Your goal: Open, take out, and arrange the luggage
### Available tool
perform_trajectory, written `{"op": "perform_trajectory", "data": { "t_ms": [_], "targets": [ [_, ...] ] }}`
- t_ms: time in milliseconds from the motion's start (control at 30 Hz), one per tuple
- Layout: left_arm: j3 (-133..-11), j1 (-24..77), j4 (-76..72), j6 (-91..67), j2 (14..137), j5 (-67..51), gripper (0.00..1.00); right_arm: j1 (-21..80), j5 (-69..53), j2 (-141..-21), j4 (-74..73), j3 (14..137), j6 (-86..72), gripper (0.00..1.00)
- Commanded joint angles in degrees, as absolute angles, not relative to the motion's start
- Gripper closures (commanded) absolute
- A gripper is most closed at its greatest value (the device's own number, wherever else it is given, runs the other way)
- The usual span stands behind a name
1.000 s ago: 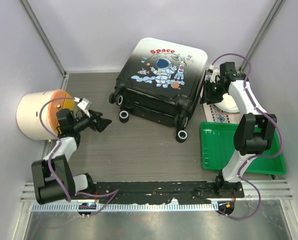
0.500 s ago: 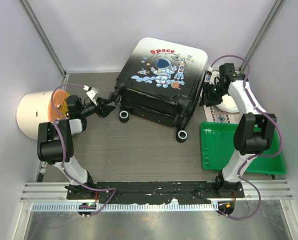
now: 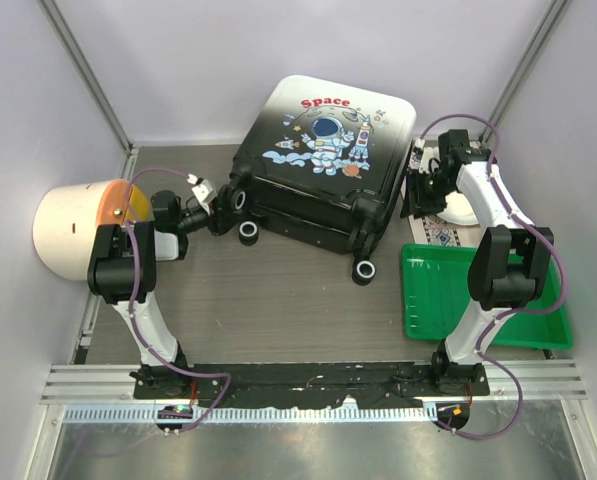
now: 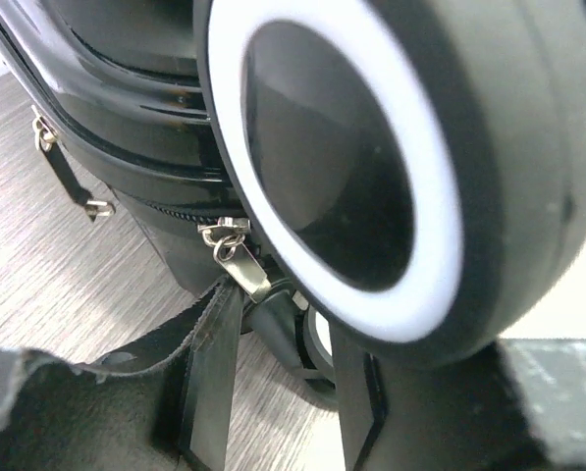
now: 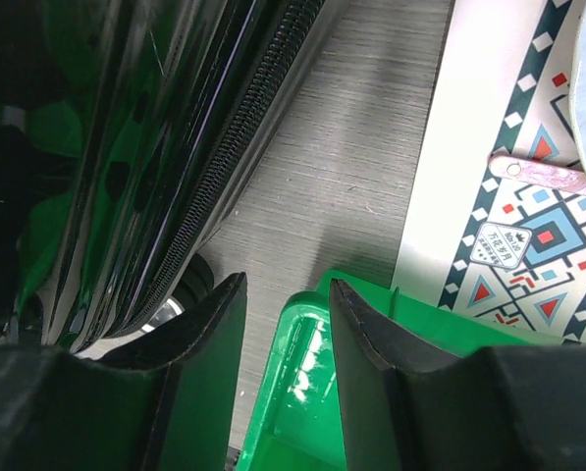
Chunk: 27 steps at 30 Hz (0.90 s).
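Two sets of jaws flank the luggage (image 3: pixel 318 165), lying shut at the back of the bench (image 3: pixel 278 300). The left jaws stand apart right at the zipper pull (image 4: pixel 239 257) beside a wheel (image 4: pixel 371 167); the right jaws spread, empty. Glossy hard shell looks slippery, so take that pull instead.

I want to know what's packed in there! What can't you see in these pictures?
- Inside the luggage: its shell covers it in every view.
- Left wrist view: a blurred wheel fills the upper right of the picture; whether the left claw pinches the zipper pull is unclear.
- Top view: the white thing is partly hidden behind the right arm.
- Right wrist view: the green tray is cut off by the bottom edge.
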State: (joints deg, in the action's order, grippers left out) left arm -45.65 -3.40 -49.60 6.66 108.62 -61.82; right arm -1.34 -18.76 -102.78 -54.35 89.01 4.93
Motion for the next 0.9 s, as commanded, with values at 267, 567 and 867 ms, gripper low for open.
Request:
{"op": "perform_trajectory", "data": {
  "t_ms": [267, 567, 867],
  "targets": [
    [-51.1, -3.3, -56.6, 5.2, 110.2, -59.3, 0.62, -1.5, -20.0, -102.2, -55.8, 87.0, 5.9, 0.55],
    [-52.6, -3.5, -54.1, 3.4, 109.4, -58.2, 0.88, -1.5, -20.4, -101.8, -55.5, 86.4, 5.5, 0.56],
    [-51.7, -3.7, -52.9, 0.4, 108.4, -52.3, 1.0, -1.4, -21.6, -101.8, -54.3, 85.4, 4.0, 0.59]
  ]
}}
